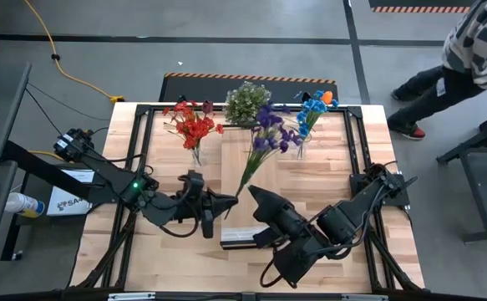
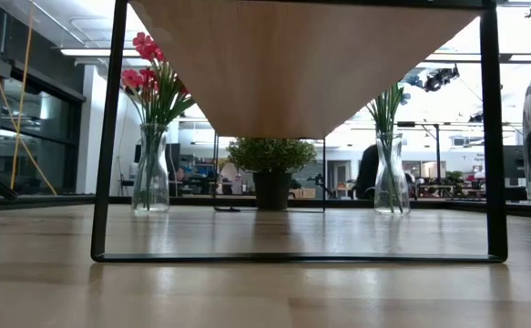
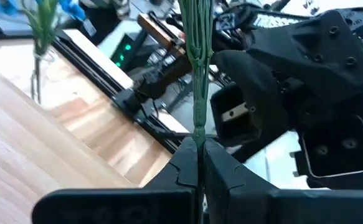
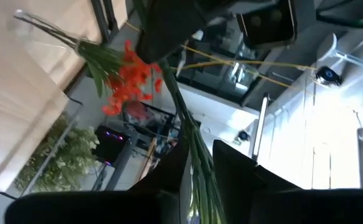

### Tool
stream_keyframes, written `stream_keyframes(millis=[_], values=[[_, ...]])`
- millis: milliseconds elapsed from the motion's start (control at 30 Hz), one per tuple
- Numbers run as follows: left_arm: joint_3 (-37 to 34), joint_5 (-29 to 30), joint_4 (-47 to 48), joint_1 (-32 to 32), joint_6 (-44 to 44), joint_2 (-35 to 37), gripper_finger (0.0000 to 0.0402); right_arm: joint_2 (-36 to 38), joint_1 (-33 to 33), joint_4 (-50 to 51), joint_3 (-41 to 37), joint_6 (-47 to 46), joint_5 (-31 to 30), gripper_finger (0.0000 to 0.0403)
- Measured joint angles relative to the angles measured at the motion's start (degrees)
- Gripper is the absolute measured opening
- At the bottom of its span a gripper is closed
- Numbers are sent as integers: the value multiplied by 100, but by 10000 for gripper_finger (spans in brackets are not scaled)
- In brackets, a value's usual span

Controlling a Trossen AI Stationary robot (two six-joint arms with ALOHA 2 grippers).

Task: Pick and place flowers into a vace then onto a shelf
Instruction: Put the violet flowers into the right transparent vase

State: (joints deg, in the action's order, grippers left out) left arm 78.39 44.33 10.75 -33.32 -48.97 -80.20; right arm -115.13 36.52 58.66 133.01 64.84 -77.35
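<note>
Purple flowers (image 1: pixel 270 132) look light and bendy. Left gripper (image 1: pixel 225 201) pinches the thin stems' low end; right gripper (image 1: pixel 254 196), beside it, sits slightly open by them.

High view straight down; low view table-level under shelf (image 2: pixel 311 64); wrists close — share stems (image 3: pixel 198 74).

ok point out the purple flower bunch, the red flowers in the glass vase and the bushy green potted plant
purple flower bunch on green stems (image 1: pixel 270 132), high view, on the blooms
red flowers in the clear glass vase (image 1: pixel 195 125), high view, on the red blooms
bushy green potted plant (image 2: pixel 270 155), low view, on the foliage
</note>
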Motion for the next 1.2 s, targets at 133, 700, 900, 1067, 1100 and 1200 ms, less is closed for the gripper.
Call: stream_keyframes(millis=[133, 700, 900, 1067, 1100, 1200], values=[[0, 343, -7, 0, 188, 0, 37, 0, 81, 72, 0, -277, -177, 63], [-2, 1438, -289, -2, 1150, 76, 37, 417, 409, 1023, -4, -2355, -968, 64], [-2, 1472, -994, -4, 1995, 99, 37, 951, 415, 1072, -4, -3379, -1128, 60], [-2, 1442, -1552, -4, 2714, 105, 37, 1390, 415, 1070, -4, -4062, -1079, 52], [-2, 1439, -1610, -4, 2795, 105, 37, 1482, 415, 1069, -4, -4197, -1072, 51], [-2, 1430, -1720, -4, 3003, 103, 37, 1740, 415, 1059, 0, -4688, -924, 48]])
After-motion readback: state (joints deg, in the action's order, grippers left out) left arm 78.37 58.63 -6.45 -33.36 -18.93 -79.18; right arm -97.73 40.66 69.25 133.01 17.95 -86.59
